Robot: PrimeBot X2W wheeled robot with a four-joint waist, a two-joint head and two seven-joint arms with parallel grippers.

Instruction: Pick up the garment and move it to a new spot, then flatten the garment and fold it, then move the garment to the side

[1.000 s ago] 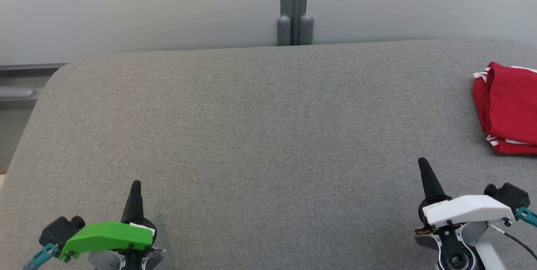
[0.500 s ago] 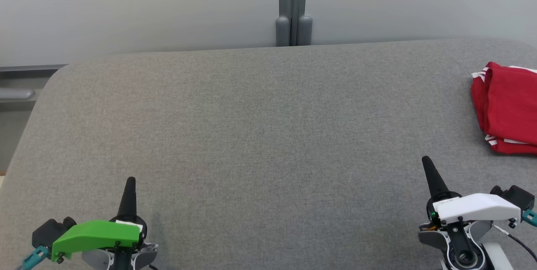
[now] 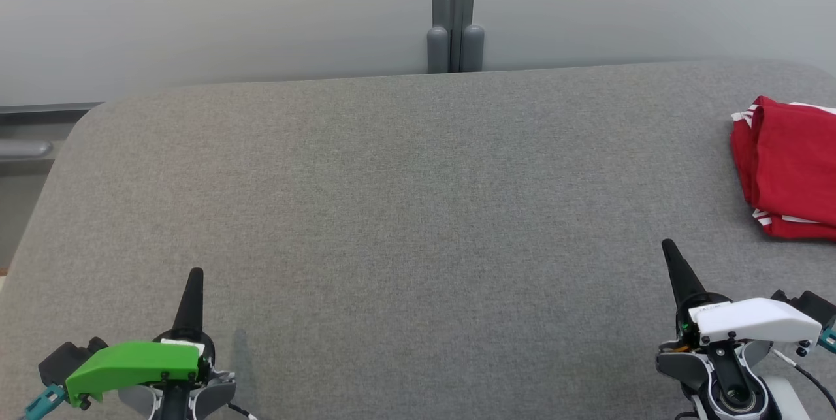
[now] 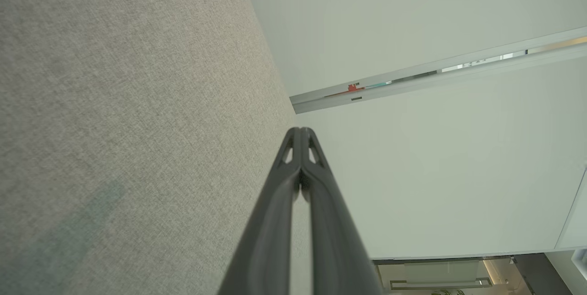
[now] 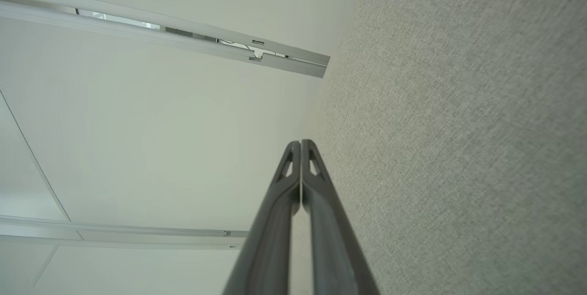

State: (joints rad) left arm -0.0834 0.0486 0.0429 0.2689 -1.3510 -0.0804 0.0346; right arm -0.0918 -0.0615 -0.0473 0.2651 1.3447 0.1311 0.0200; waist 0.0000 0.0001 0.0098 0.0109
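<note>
The grey fabric-covered table (image 3: 392, 198) spreads wide before me, and most of it lies bare, which I judge is the room meant for spreading and folding; behind its far edge stands the pale wall (image 3: 228, 15), with a grey post (image 3: 454, 8) rising at the middle. The red garment (image 3: 793, 168), with white stripes at its edges, lies at the far right of the table, folded into a compact bundle and partly cut off by the edge of my head view, so I cannot tell how far it reaches. Lying folded and off to the side like that, it looks to me as though the folding and the move aside are done, and the task is at or near its end. My two arms sit low at the near edge, well apart from each other and from the garment, which I take for a rest pose that holds the fingers clear of the cloth so nothing drags the fold open. My right pincer (image 3: 669, 247), under its white cover (image 3: 751, 319), is the nearer to the garment but touches nothing; its fingers are pressed together with nothing between them, as my right wrist view shows plainly. My left pincer (image 3: 195, 274), under its green cover (image 3: 130, 364), is likewise closed and empty, pointing up across the bare table
</note>
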